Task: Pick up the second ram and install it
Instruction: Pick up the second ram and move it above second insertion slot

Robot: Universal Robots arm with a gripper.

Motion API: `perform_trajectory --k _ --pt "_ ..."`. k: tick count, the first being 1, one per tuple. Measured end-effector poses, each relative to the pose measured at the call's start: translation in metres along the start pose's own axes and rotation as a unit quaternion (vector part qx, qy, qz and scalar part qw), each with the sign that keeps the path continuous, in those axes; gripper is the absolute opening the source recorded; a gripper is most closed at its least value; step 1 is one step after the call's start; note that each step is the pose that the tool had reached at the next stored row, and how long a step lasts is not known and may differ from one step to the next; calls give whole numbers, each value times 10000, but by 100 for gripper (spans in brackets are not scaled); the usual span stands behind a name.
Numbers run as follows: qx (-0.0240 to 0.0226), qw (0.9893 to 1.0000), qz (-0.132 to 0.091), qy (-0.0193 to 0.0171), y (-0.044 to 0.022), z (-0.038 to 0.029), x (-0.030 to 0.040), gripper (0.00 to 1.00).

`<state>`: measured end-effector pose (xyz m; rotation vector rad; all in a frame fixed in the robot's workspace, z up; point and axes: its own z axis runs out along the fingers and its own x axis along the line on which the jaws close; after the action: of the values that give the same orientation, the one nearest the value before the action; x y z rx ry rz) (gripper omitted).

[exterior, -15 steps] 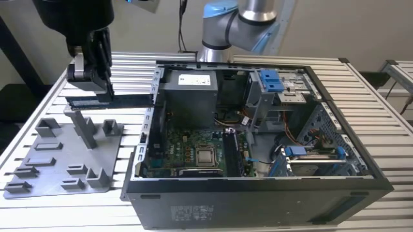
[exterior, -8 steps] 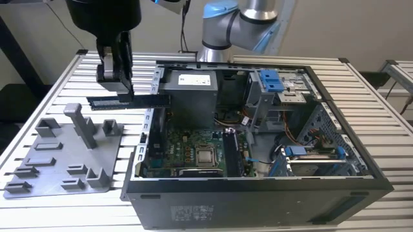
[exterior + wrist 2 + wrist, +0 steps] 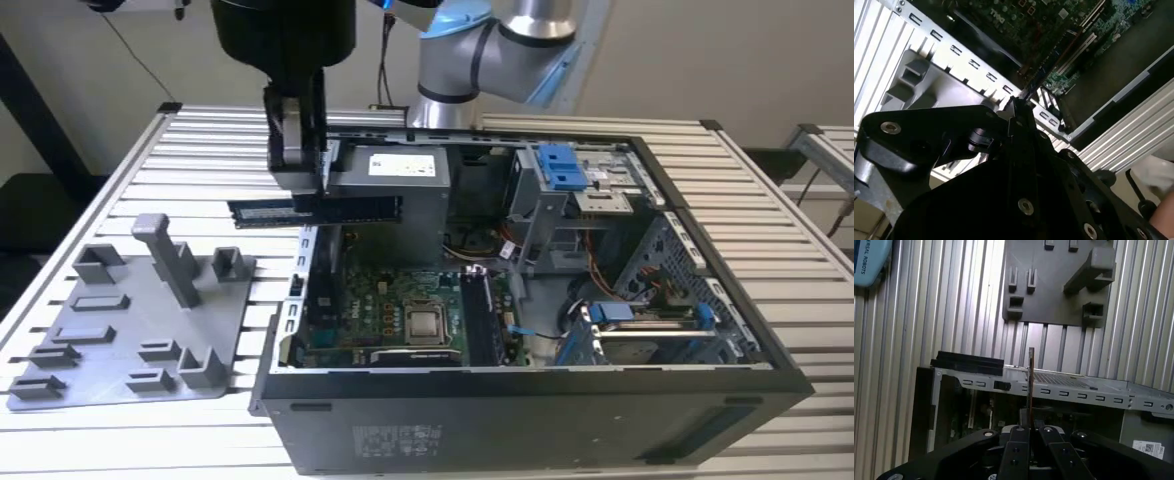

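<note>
In the exterior view my gripper [image 3: 296, 188] hangs from the black wrist and is shut on the second ram [image 3: 350, 209], a long dark stick held level and on edge. The stick floats above the left wall of the open computer case [image 3: 534, 400], over the rear left part of the motherboard [image 3: 387, 300]. In the first wrist view the ram [image 3: 1030, 382] shows edge-on as a thin line rising from between the fingers [image 3: 1016, 440]. In the second wrist view it [image 3: 1046, 67] reaches from the gripper [image 3: 1015, 111] toward the board's long slots [image 3: 1081, 45].
The grey fixture tray [image 3: 120, 330] with upright posts lies on the slatted table at the exterior view's left, also seen as the tray [image 3: 1054, 290]. Inside the case sit the silver processor [image 3: 427, 322], memory slots [image 3: 481, 315], the power supply [image 3: 394, 175] and blue drive brackets [image 3: 561, 165].
</note>
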<state>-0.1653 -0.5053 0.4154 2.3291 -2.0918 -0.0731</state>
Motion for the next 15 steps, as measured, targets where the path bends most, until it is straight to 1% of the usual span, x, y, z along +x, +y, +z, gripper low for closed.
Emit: perform_trajectory --k 15 --pt "-33 10000 1 -4 -637 -27 68 13"
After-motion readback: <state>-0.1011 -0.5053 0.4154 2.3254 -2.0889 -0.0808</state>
